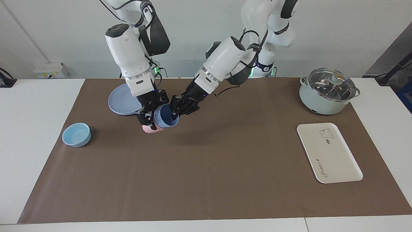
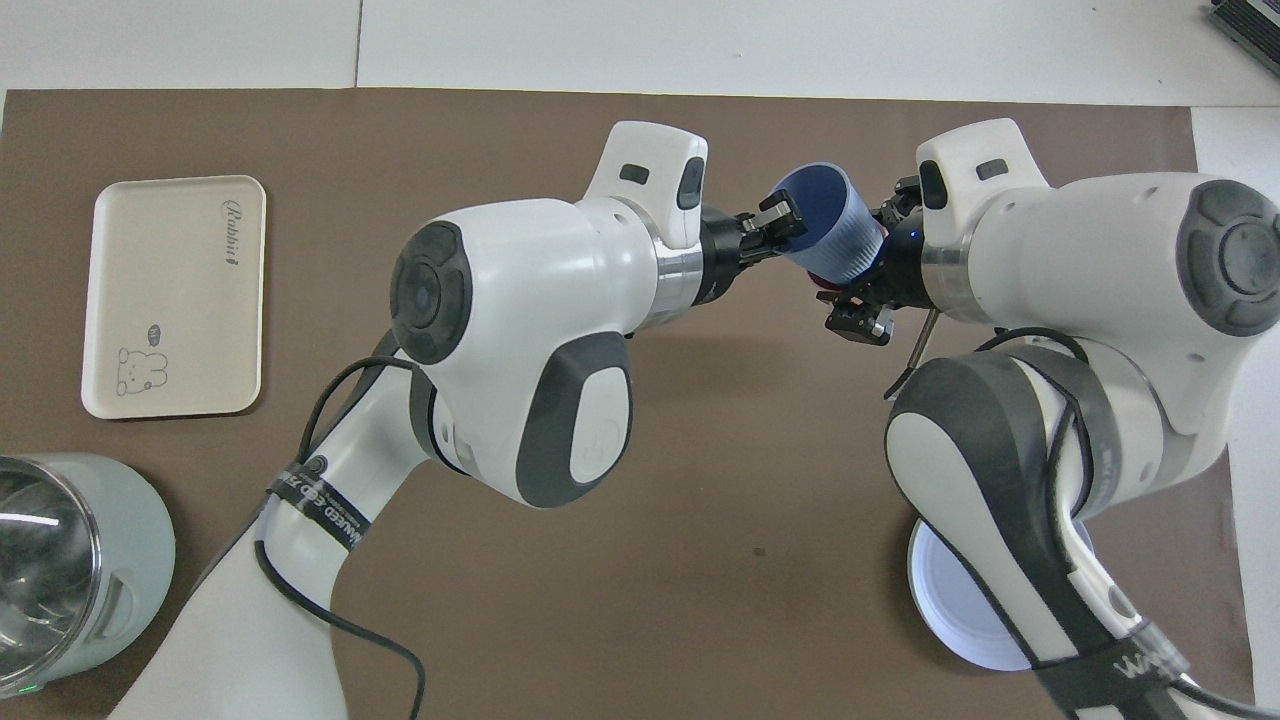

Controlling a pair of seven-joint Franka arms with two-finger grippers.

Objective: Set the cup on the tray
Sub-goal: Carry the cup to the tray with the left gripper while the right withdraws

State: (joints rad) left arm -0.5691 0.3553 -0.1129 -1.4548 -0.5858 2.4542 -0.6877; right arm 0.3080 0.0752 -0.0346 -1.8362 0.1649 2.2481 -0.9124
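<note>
1. Two white robot arms meet above the brown table mat, toward the right arm's end of the table, with a small periwinkle-blue plastic cup [image 1: 166,116] tilted in the air between them.
2. The left gripper [image 1: 175,111] is clamped shut on the blue cup's rim, one finger [image 2: 778,214] showing inside its dark mouth.
3. The right gripper [image 1: 148,120] is closed on a salmon-pink plastic cup [image 1: 149,129], whose base shows beneath the blue one; the blue cup sits nested in it.
4. A round blue plate [image 1: 121,102] lies on the mat nearer to the robots than the cups, partly hidden by the right arm.
5. A shallow light-blue bowl [image 1: 76,134] rests at the mat's edge at the right arm's end.
6. The flat cream-white rectangular tray [image 1: 328,153] with its bear drawing lies at the left arm's end, well apart from the cups, nothing on it.
7. A pale green pot with a glass lid [image 1: 328,91] stands nearer to the robots than the tray.
</note>
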